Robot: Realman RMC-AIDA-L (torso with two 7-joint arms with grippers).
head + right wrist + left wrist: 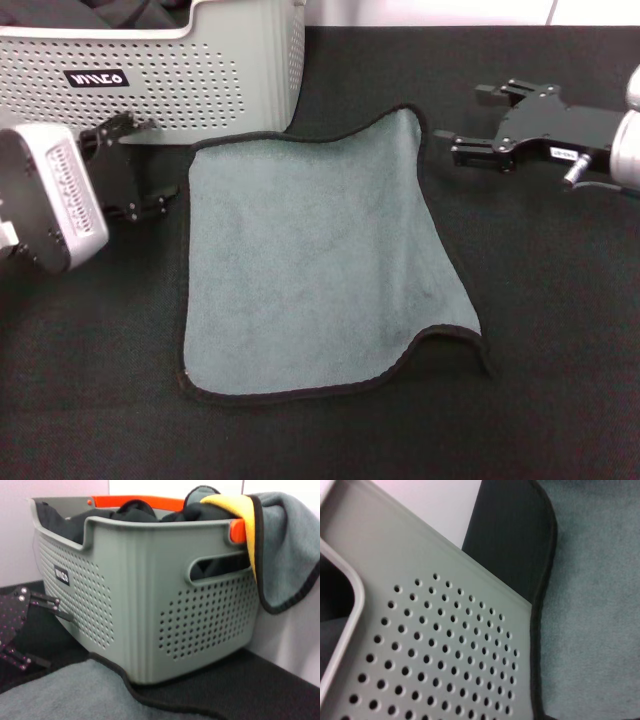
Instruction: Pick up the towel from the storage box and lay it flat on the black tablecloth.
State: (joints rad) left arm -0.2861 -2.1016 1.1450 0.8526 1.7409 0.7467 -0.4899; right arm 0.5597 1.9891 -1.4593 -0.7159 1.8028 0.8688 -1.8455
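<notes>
Over storage box (150,610) rim, second cloth (280,545), right wrist only

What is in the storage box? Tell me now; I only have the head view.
Observer: The right wrist view shows dark black fabric piled inside the storage box.
Operator: I see the towel spread on the black tablecloth, the left gripper by the box and the right gripper beside the towel, fingers open. Report any other cloth.
Observer: A second grey-green cloth hangs over the box's far rim, with its yellow reverse showing.
</notes>
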